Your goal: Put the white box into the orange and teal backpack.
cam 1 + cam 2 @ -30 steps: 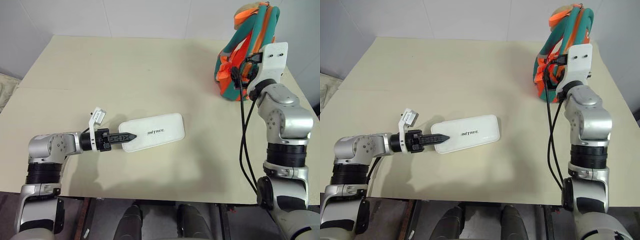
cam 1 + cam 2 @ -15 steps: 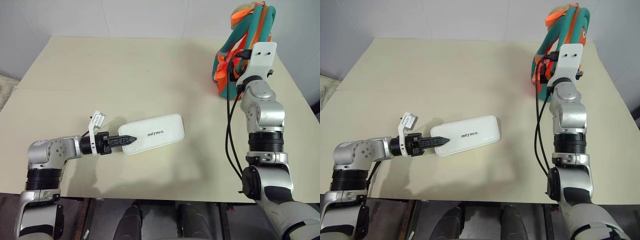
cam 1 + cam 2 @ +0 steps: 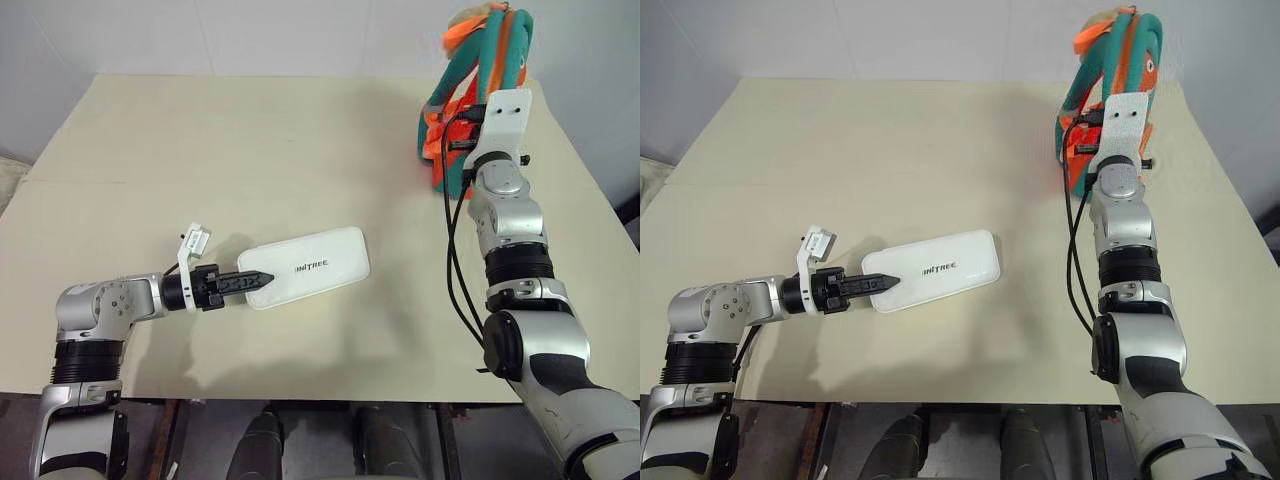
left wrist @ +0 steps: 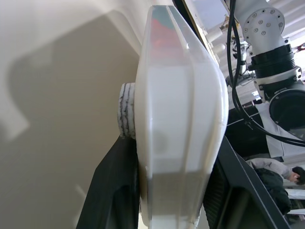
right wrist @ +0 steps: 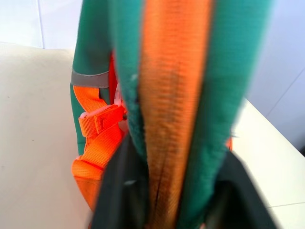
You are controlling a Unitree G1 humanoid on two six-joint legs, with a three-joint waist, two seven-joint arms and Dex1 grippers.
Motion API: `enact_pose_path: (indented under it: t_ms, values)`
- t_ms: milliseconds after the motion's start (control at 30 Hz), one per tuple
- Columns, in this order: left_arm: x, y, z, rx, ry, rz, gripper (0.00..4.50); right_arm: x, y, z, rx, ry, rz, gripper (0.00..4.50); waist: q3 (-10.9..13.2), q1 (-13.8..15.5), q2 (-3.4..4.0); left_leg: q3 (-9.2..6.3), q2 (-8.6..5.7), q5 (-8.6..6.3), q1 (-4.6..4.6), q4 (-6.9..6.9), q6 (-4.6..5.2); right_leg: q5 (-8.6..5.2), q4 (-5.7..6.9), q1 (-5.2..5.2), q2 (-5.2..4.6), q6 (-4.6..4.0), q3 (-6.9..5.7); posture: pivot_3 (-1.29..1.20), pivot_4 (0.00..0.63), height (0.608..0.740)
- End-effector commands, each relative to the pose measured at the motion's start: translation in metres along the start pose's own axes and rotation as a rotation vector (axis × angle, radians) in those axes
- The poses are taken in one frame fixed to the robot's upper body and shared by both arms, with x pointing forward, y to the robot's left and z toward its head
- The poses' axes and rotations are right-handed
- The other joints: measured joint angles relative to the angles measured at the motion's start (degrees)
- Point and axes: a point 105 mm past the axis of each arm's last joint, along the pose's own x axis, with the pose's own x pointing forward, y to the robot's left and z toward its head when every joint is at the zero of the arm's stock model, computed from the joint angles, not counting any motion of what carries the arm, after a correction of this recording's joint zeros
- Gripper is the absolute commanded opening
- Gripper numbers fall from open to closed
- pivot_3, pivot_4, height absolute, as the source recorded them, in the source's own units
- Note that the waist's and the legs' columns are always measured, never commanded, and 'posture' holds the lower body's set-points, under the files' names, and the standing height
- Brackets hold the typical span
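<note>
Backpack [image 3: 478,95], orange and teal, is positioned upright at the far right of the beige table [image 3: 250,140]. Its padded teal-and-orange strap is enclosed between the black fingers of the right gripper [image 5: 171,191], which are closed onto it. White box [image 3: 305,266] is located flat near the table's front left, well apart from the backpack. Its near end is clamped between the partly closed fingers of the left gripper [image 3: 255,278].
</note>
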Motion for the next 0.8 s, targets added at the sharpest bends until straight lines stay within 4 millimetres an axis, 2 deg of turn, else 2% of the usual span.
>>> enact_pose_path:
  t_ms: [33, 133, 233, 300, 433, 533, 600, 667, 800]
  values:
    - [0.002, -0.003, 0.002, 0.029, 0.000, -0.002, 1.27, -0.007, -0.018, 0.037, 0.003, -0.127, 0.007, 0.00, 0.0, 0.0, 0.01, 0.00, 0.00, 0.00, -0.01, -0.01, 0.00, 0.00, -0.01, -0.01, 0.00, 0.00, 0.00, 0.00, 0.150, 0.740]
    - [0.002, -0.002, 0.003, 0.030, 0.000, -0.001, 1.27, -0.020, -0.031, 0.041, -0.015, -0.126, 0.040, 0.00, 0.0, 0.0, 0.02, 0.00, 0.00, 0.00, -0.13, -0.04, 0.00, -0.01, -0.02, -0.17, 0.00, 0.01, 0.01, 0.00, 0.150, 0.740]
    - [0.004, -0.001, 0.003, 0.028, 0.005, -0.005, 1.27, -0.039, -0.053, 0.039, -0.053, -0.102, 0.054, 0.00, 0.0, 0.3, 0.05, 0.00, 0.00, 0.00, -0.42, -0.05, -0.01, -0.02, 0.02, -0.46, 0.00, 0.01, 0.01, 0.00, 0.150, 0.740]
    - [0.006, 0.000, 0.002, 0.027, 0.014, -0.010, 1.27, -0.054, -0.066, 0.033, -0.083, -0.054, 0.075, 0.00, 0.0, 0.8, 0.05, 0.00, -0.01, 0.05, -0.84, 0.07, -0.06, -0.01, 0.16, -0.85, 0.00, 0.01, 0.02, 0.00, 0.150, 0.740]
    - [0.012, 0.000, 0.003, 0.025, 0.027, -0.030, 1.27, -0.088, -0.113, 0.026, -0.266, 0.026, 0.075, 0.00, 0.0, 1.9, 0.07, 0.00, -0.03, 0.01, -0.84, 0.09, 0.01, -0.03, 0.07, -0.81, 0.00, 0.03, -0.01, 0.00, 0.150, 0.740]
    - [0.013, 0.000, 0.003, 0.023, 0.034, -0.036, 1.27, -0.098, -0.132, 0.018, -0.270, 0.097, 0.065, 0.00, 0.0, 1.8, 0.07, 0.03, -0.05, -0.01, -0.82, 0.20, 0.05, -0.02, 0.05, -0.73, -0.02, 0.04, 0.02, 0.00, 0.150, 0.740]
    - [0.016, 0.000, 0.004, 0.021, 0.041, -0.042, 1.27, -0.107, -0.148, 0.004, -0.305, 0.163, 0.062, 0.00, 0.0, 1.8, 0.06, 0.03, -0.05, 0.00, -0.79, 0.28, 0.07, 0.01, 0.08, -0.68, -0.01, 0.06, 0.02, 0.00, 0.150, 0.740]
    - [0.018, 0.000, 0.004, 0.023, 0.046, -0.050, 1.27, -0.110, -0.155, -0.008, -0.311, 0.197, 0.066, 0.00, 0.0, 1.8, 0.05, 0.03, -0.05, 0.02, -0.76, 0.32, 0.10, 0.05, 0.07, -0.63, -0.01, 0.07, 0.01, 0.00, 0.150, 0.740]
    - [0.021, -0.001, 0.005, 0.028, 0.049, -0.060, 1.27, -0.110, -0.152, -0.022, -0.320, 0.203, 0.099, 0.00, 0.0, 1.7, 0.05, 0.03, -0.06, 0.03, -0.76, 0.44, 0.12, 0.13, 0.07, -0.59, -0.02, 0.10, 0.03, 0.00, 0.150, 0.740]
